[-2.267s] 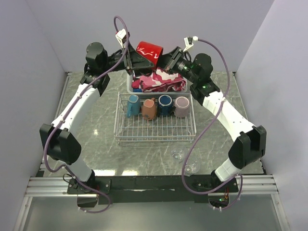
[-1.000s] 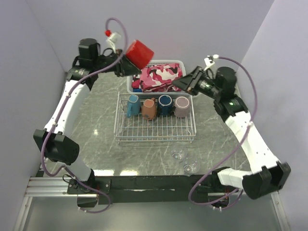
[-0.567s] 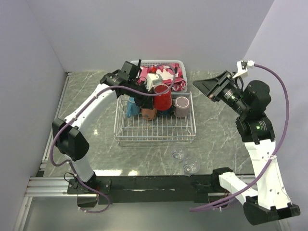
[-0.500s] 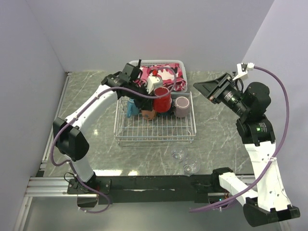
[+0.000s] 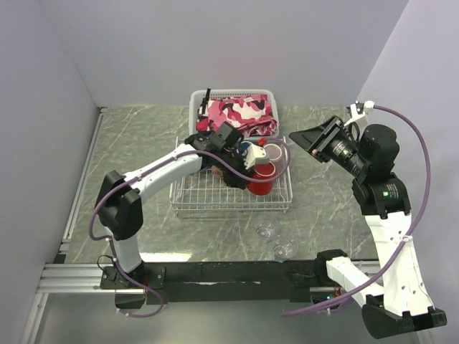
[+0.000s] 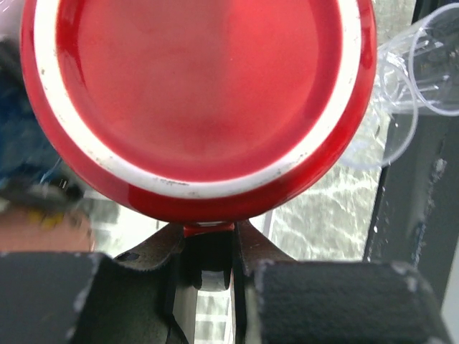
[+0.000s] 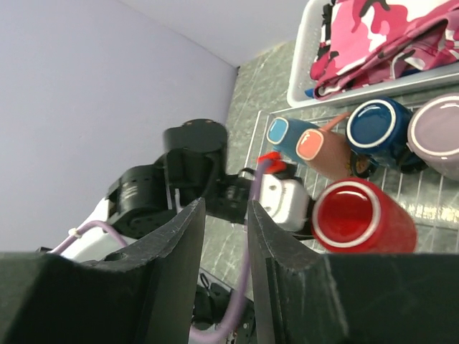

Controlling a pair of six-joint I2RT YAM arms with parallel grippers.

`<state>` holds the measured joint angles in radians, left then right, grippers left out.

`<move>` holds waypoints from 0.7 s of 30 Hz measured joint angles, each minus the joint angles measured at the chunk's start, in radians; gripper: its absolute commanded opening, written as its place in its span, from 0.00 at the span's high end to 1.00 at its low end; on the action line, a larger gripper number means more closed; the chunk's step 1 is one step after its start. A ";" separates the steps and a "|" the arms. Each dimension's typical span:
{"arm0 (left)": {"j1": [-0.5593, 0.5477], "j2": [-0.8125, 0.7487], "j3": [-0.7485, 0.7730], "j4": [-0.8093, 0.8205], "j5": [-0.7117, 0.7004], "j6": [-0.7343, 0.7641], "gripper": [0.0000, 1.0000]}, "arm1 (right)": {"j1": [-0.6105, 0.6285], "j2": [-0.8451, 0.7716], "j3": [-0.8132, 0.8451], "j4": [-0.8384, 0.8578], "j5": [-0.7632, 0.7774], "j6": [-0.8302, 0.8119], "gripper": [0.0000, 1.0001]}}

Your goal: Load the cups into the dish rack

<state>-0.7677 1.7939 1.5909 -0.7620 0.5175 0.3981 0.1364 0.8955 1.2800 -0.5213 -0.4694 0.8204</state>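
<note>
The left gripper [image 6: 208, 233] is pinched tight on the handle [image 6: 208, 228] of the red mug [image 6: 197, 93]. In its wrist view the mug's white-ringed base fills much of the upper part of the frame. Seen from above, that mug sits over the right half of the dish rack [image 5: 215, 199], tilted with its base turned toward the left arm; whether it rests on the wires cannot be told.

At about 12 o'clock from the red mug, four mugs stand in a row along the far side of the rack. In the right wrist view they run teal mug [image 7: 281, 133], terracotta mug [image 7: 323, 149], navy mug [image 7: 378, 126], mauve mug [image 7: 439, 136], each close beside the next.

At 6 o'clock from the red mug, outside the rack on the table [image 5: 143, 158], are two clear glasses [image 5: 267, 231] [image 5: 285, 248], near each other.

Beyond the rack at 12 o'clock is the white basket [image 5: 195, 107] with pink camouflage cloth [image 5: 240, 115] in it.

At 2 o'clock from the red mug, well apart from it and raised off the table, the right gripper [image 7: 226, 211] points toward the rack, its fingers a little apart with nothing between them.
</note>
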 measured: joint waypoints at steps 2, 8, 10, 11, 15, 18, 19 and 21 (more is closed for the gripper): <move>-0.013 0.024 0.000 0.024 0.000 0.000 0.99 | 0.000 -0.005 0.000 -0.011 0.004 -0.003 0.63; -0.019 0.099 0.000 0.090 -0.011 -0.005 0.99 | -0.002 -0.023 0.000 -0.036 0.010 -0.008 0.65; -0.018 0.124 0.000 0.116 -0.019 -0.018 0.99 | -0.002 -0.027 0.001 -0.047 0.013 -0.011 0.65; -0.018 0.134 0.000 0.126 -0.019 -0.021 0.99 | -0.002 -0.029 0.001 -0.053 0.014 -0.013 0.65; -0.019 0.176 0.001 0.168 -0.019 -0.045 0.99 | -0.005 -0.037 0.001 -0.079 0.016 -0.019 0.66; -0.023 0.200 0.001 0.199 -0.020 -0.062 0.99 | -0.006 -0.044 0.001 -0.092 0.017 -0.020 0.68; -0.024 0.205 0.001 0.211 -0.020 -0.071 0.99 | -0.007 -0.046 0.001 -0.095 0.017 -0.020 0.68; -0.026 0.211 0.001 0.233 -0.020 -0.084 0.99 | -0.011 -0.050 0.001 -0.097 0.018 -0.019 0.68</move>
<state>-0.7940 2.0048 1.5917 -0.5293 0.4976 0.3145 0.1257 0.8452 1.2808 -0.6182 -0.4519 0.8009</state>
